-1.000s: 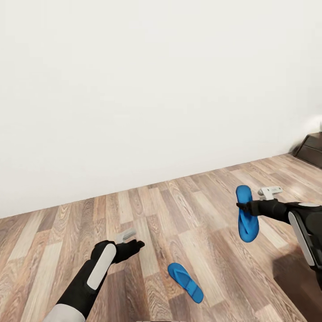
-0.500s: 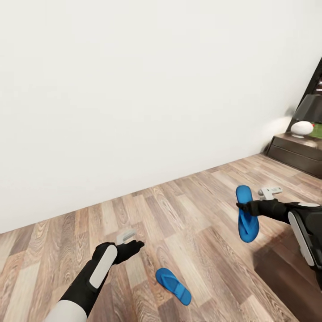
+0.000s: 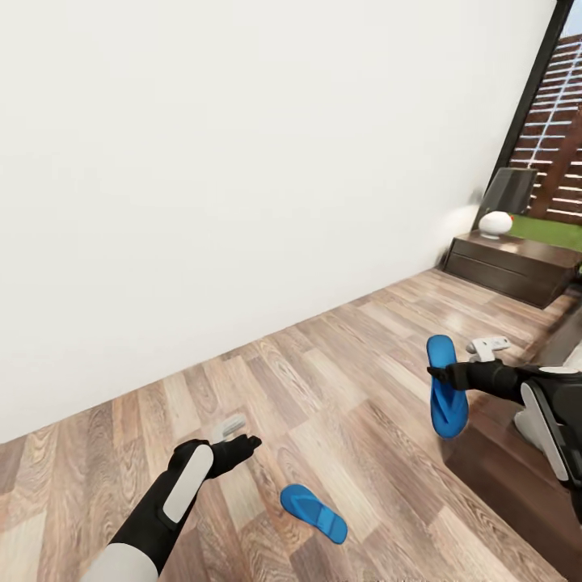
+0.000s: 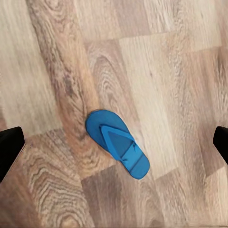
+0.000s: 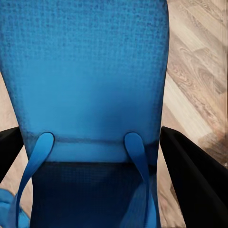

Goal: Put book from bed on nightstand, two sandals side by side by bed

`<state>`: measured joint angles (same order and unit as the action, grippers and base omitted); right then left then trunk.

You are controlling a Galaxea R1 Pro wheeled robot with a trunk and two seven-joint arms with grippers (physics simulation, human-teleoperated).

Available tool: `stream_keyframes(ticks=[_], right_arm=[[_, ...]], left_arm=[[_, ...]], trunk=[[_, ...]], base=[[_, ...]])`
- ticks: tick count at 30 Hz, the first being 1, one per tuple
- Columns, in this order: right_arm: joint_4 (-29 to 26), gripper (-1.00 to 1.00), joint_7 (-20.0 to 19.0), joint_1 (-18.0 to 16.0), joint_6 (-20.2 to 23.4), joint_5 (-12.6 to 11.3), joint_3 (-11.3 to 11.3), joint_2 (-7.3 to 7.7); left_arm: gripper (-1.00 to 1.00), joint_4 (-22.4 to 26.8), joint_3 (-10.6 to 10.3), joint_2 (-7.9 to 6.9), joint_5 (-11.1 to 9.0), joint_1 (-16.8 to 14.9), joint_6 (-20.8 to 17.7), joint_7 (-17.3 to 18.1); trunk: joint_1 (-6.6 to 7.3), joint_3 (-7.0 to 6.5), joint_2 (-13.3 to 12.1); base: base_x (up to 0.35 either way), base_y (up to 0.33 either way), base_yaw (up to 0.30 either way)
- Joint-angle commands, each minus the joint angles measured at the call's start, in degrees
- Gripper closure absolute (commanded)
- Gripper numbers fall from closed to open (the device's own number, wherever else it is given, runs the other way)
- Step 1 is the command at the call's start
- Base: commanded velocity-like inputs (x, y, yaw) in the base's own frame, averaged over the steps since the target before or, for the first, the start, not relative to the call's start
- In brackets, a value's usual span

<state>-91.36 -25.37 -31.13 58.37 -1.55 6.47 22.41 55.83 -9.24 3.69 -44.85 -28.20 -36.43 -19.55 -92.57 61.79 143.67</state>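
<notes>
The right gripper [image 3: 439, 373] is clamped on a bright blue flip-flop sandal [image 3: 446, 386], holding it off the floor with its sole upright; in the right wrist view that sandal's straps [image 5: 45, 147] sit between the two dark fingers [image 5: 190, 166]. The second blue flip-flop sandal [image 3: 314, 512] lies flat, straps up, on the wood-plank floor [image 3: 339, 380], just beside the left gripper [image 3: 242, 432], whose fingers stand wide apart with nothing between them; the left wrist view shows this sandal [image 4: 118, 144] centred between them. A wide open stretch of floor runs to the plain white wall [image 3: 242, 162]. The dark brown bed frame's edge [image 3: 517, 477] sits under the right arm; a low dark cabinet [image 3: 509, 267] with a lamp [image 3: 508, 194] stands beyond it by the dark-framed window [image 3: 558, 137].
</notes>
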Motion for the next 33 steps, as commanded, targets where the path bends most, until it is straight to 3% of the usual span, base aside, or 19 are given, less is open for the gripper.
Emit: stream_keyframes(ticks=[1, 17, 22, 33], right_arm=[[-0.1, 1.0, 0.0, -0.1, 0.4, -0.2, 0.0, 0.0], [-0.2, 1.0, -0.1, -0.1, 0.4, -0.2, 0.0, 0.02], [-0.4, 1.0, -0.1, -0.1, 0.4, -0.2, 0.0, 0.0], [-0.5, 1.0, -0.1, -0.1, 0.4, -0.2, 0.1, 0.03]], left_arm=[[-1.0, 0.1, -0.1, -0.02, -0.6, 0.0, -0.1, -0.5], [-1.0, -0.2, -0.1, 0.09, -0.7, 0.0, -0.1, -0.4], [-1.0, -0.3, -0.2, 0.03, -0.6, 0.0, -0.1, 1.1], [-1.0, -0.4, -0.2, 0.08, -0.3, 0.0, 0.0, 1.5]], trunk=[[0.01, 0.05, 0.0], [0.01, 0.05, 0.0], [0.01, 0.05, 0.0], [0.01, 0.05, 0.0]], base=[[0.0, 0.32, -0.27], [0.008, 0.324, -0.27], [0.151, 0.301, -0.27], [0.082, 0.083, -0.27]])
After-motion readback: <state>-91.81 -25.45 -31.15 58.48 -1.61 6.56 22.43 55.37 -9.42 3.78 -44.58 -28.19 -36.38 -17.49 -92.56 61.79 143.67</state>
